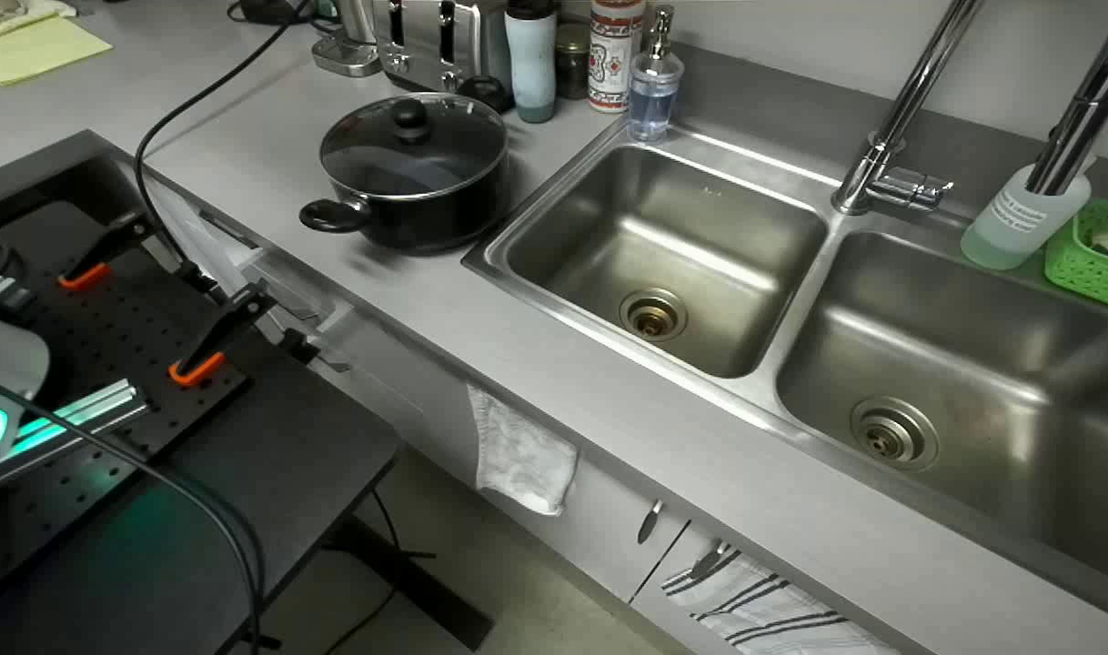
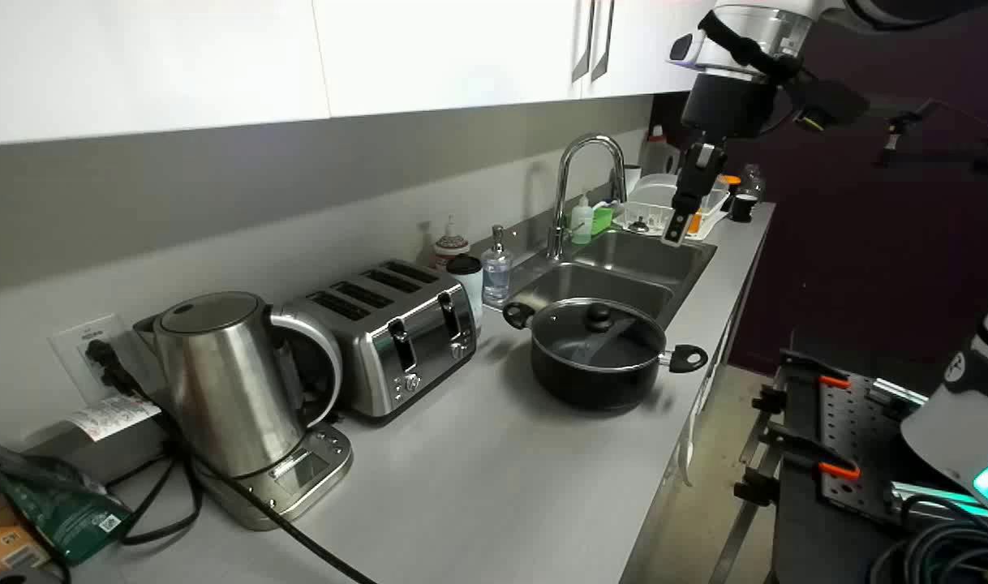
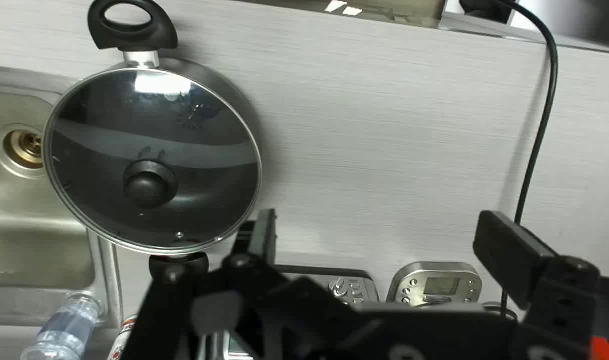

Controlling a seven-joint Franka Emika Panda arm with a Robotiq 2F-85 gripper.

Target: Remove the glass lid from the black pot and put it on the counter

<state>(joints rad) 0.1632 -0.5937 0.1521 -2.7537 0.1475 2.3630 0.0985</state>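
The glass lid (image 1: pixel 381 162) sits on the black pot (image 1: pixel 427 223), with its black knob up. The lid (image 2: pixel 567 345) and pot (image 2: pixel 591 389) also show in the other exterior picture, and the lid (image 3: pixel 149 135) is at the left of the wrist view. The pot stands on the grey counter (image 2: pixel 502 487) beside the sink. My gripper (image 2: pixel 676 231) hangs in the air above the counter and pot level, apart from the lid. In the wrist view the gripper (image 3: pixel 377 232) is open with nothing between its fingers; the lid lies left of them. The gripper is out of view in an exterior view.
Two sink basins (image 1: pixel 663 264) adjoin the pot. A toaster (image 2: pixel 388 332), a steel kettle (image 2: pixel 226 381), a tumbler (image 1: pixel 530 64) and a soap bottle (image 1: pixel 654 91) stand along the wall. A black cable (image 3: pixel 539 120) crosses the counter. Cabinets (image 2: pixel 461 49) hang above.
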